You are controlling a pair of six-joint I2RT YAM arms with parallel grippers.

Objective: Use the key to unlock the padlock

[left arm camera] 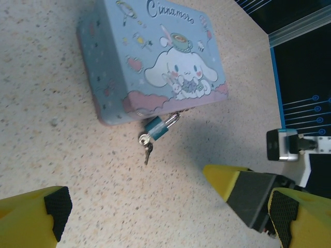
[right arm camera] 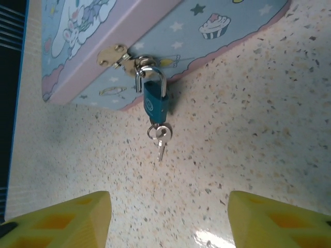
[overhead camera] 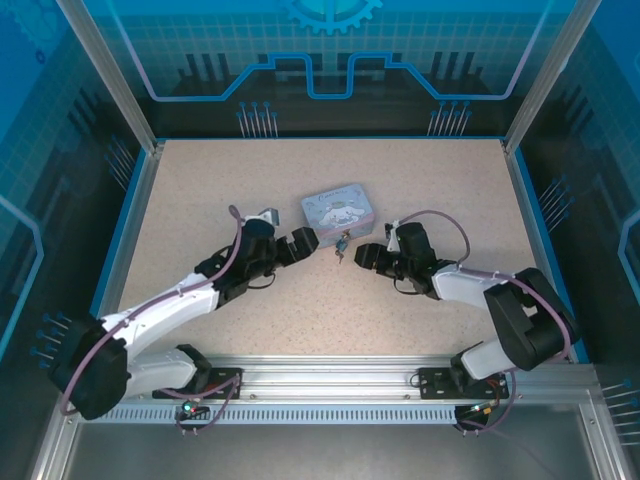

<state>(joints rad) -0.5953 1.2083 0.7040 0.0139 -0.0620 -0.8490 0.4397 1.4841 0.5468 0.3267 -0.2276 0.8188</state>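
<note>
Nearest me, my right fingers (right arm camera: pixel 279 222) stand apart over the surface (right arm camera: pixel 269 119) with nothing between them. My left fingers (left arm camera: pixel 26 222) are wide open and hold nothing too. Past them the key (right arm camera: pixel 161 142) touches the bottom of the padlock (right arm camera: pixel 155 102). I cannot tell if it sits in the keyhole. The padlock hooks through the clasp on the tin (right arm camera: pixel 217 41). The key is tiny and thin, so I think my fingers could slip off it or push the padlock sideways.
</note>
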